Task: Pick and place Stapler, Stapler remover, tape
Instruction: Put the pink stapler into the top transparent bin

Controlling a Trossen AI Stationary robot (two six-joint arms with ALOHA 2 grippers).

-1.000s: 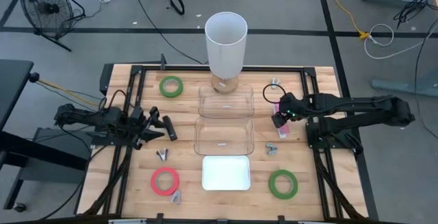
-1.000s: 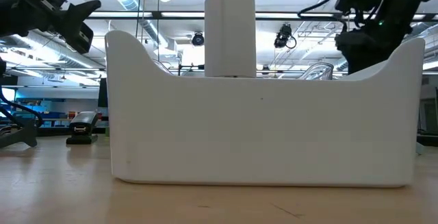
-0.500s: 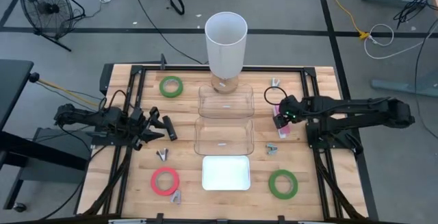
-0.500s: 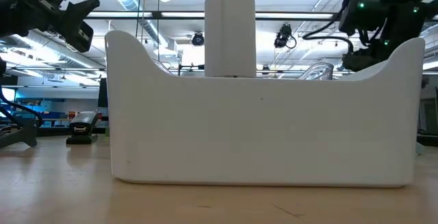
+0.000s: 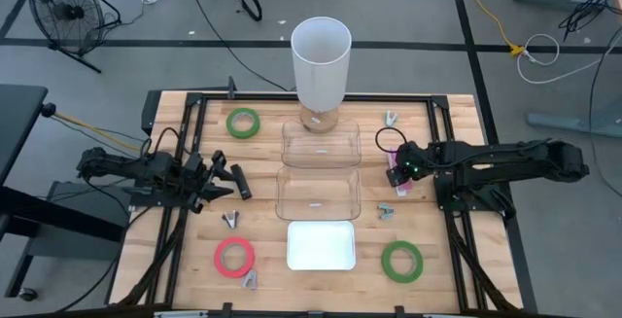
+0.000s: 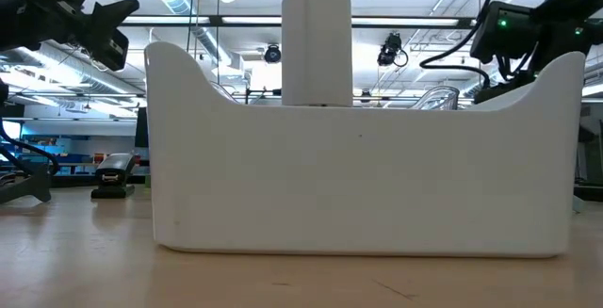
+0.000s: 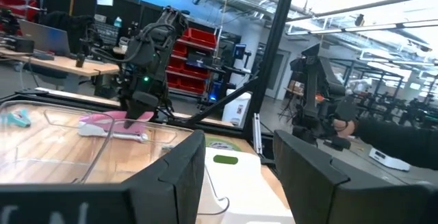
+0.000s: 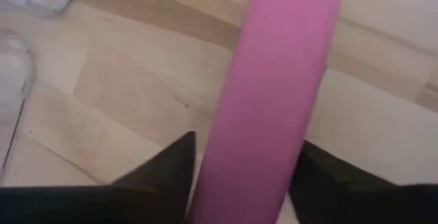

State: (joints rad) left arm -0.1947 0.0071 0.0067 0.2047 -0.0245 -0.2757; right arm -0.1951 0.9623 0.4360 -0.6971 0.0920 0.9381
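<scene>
1. Straddling the pink stapler [image 8: 274, 94] was my right end effector [image 5: 397, 169], low over the tabletop [image 5: 457, 260] just beside the two clear bins [image 5: 319, 194]; one finger [image 8: 168, 166] stood on each side of it.
2. I could not tell whether the fingers had clamped it yet; they stood close along its sides, and the stapler lay flat on the wood.
3. I judged the step to be the grasp of the stapler, the first pick.
4. The next move called for a firm squeeze across its narrow body, then a straight lift clear of the nearest bin wall.
5. My left end effector [image 5: 225, 179] waited released at the tabletop's left side, grasping nothing.
</scene>
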